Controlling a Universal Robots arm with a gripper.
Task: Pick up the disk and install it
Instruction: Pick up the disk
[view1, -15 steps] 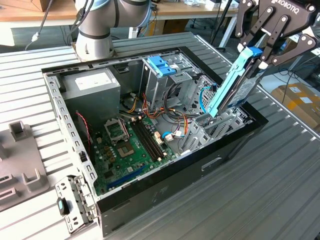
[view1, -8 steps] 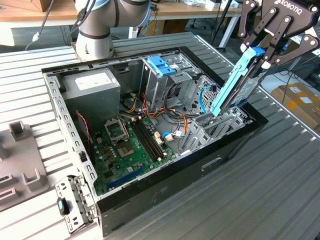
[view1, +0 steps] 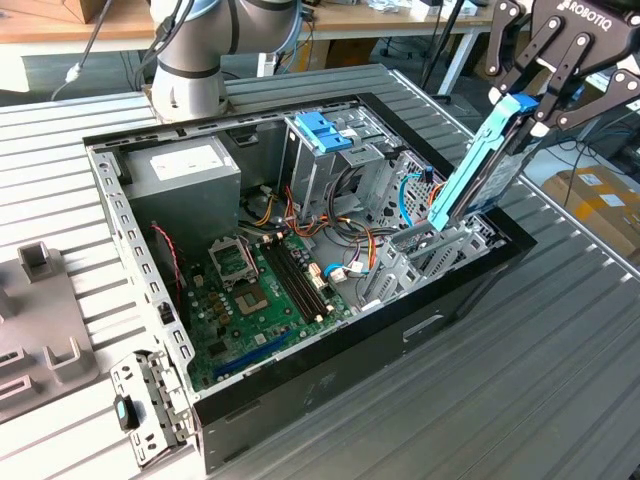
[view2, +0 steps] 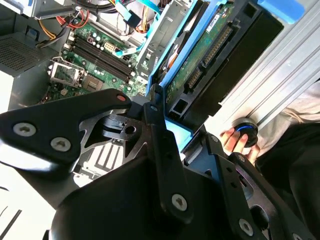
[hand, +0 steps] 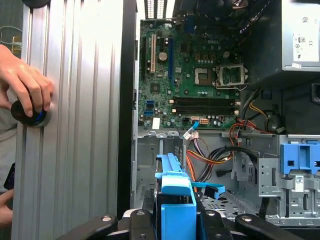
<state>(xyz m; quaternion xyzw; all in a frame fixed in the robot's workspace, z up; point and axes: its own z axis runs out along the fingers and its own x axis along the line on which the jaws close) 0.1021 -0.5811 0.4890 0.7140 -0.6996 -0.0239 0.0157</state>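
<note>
The disk (view1: 485, 165), a flat drive framed by blue plastic rails, hangs tilted and nearly on edge over the open computer case (view1: 150, 270). Its lower end sits just above the metal drive bay (view1: 440, 250) at the exterior view's right side of the case. My gripper (view1: 535, 110) is shut on the disk's upper end, pinching the blue rail. In the second wrist view the disk (view2: 210, 55) shows its green board and connector beyond my gripper (view2: 175, 131). The first wrist view has its blue rail (hand: 175, 197) between the black fingers (hand: 220, 222).
Inside the case lie the green motherboard (view1: 265, 290), a grey power-supply box (view1: 185, 175), a light-blue latch on a metal cage (view1: 325, 130) and loose cables (view1: 345, 260). A person's hand (hand: 25, 82) rests on a black knob (hand: 30, 112) on the ribbed table. A grey fixture (view1: 40, 320) lies left.
</note>
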